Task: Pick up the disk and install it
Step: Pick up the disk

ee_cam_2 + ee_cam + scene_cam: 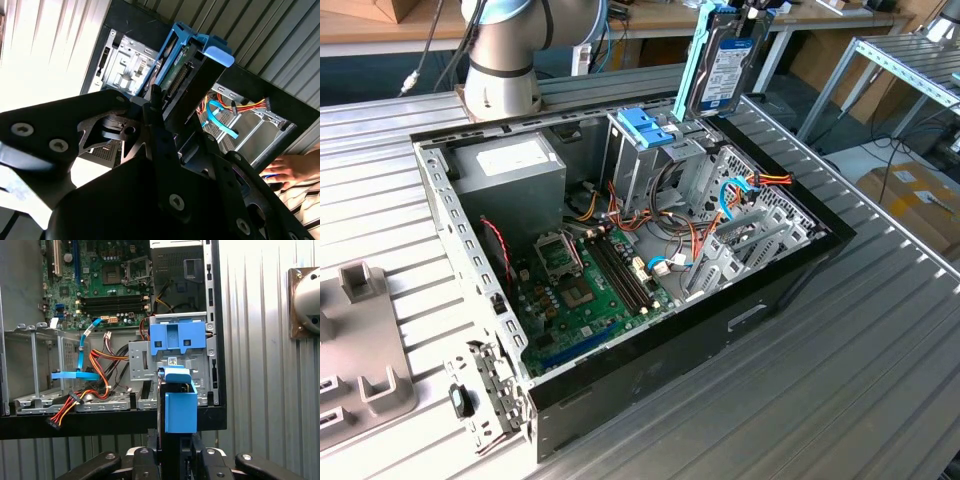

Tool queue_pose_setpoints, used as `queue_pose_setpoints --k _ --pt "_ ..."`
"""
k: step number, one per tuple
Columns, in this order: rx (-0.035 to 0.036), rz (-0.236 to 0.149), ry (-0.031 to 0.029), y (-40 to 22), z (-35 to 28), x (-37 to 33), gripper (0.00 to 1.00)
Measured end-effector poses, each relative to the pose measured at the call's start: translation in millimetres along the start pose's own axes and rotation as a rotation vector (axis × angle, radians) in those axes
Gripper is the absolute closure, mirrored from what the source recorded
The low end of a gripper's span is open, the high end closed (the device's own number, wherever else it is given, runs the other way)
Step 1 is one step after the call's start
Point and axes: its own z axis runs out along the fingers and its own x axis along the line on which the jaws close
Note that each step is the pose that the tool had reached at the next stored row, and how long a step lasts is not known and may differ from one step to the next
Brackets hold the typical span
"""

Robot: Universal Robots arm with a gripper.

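- The tool (172, 456) is pinching the disk (725, 65) by its upper end. In the first wrist view the drive rises edge-on from between the two fingers.
- In the exterior view the disk hangs in the air above the far side of the open computer case (790, 290), toward the exterior view's right. It touches nothing but the tool.
- It is held upright with one light-blue rail toward the exterior view's left. Judging by that, the pose is meant to line its narrow edge up with the metal drive cage (145, 360) below it.
- The blue latch (177, 337) sits on top of that cage, just beyond the disk's blue end in the first wrist view.
- The case lies on its side on the ribbed table (880, 350), lid off, so the motherboard (585, 290) and the cage can be reached from above.
- Blue and orange cables (82, 340) lie beside the cage, apart from the disk.
- A person's hand (292, 170) rests near the case's edge in the second wrist view.
- The disk's face carries a white-and-blue label, and the cage has a small white sticker (172, 361). I cannot make out the print on either.
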Motion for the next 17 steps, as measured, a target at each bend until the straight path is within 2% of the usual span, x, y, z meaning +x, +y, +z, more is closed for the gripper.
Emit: queue_pose_setpoints --k 8,13,15,17 --pt "0.0000 0.000 0.0001 -0.2 0.0 1.9 0.65" --pt "0.0019 -0.001 -0.0023 0.7 0.4 15.0 0.65" --pt "0.0050 -0.001 -0.0039 2.4 0.6 22.9 0.65" --pt "0.0072 -0.001 -0.0047 3.6 0.7 27.9 0.65"
